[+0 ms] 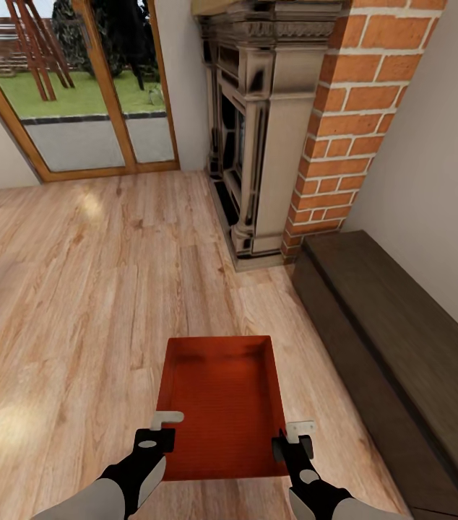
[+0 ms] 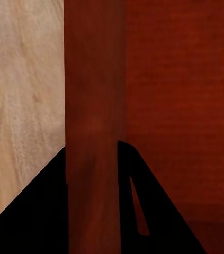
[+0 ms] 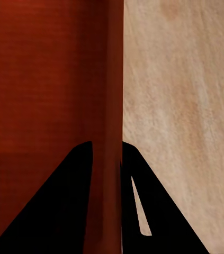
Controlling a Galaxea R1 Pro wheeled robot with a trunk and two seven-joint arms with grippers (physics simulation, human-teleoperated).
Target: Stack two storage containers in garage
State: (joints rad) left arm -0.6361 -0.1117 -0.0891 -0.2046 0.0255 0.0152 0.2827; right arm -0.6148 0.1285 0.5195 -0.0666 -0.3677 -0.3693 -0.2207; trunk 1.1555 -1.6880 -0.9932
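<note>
Gripping 1 storage container (image 1: pixel 222 404), both claws hover over pale wood-plank floor (image 1: pixel 77 289).

I held both my arms forward and low, forearms in grey sleeves ending in black wrists. My left black two-fingered gripper (image 1: pixel 162 427) sat clamped over the left wall of the orange-red open-top storage container (image 1: pixel 222 404), one finger on each side of it. My right black two-fingered gripper (image 1: pixel 295 437) pinched the right wall the same way, its dark fingers (image 3: pixel 64 211) straddling the thin edge.
</note>
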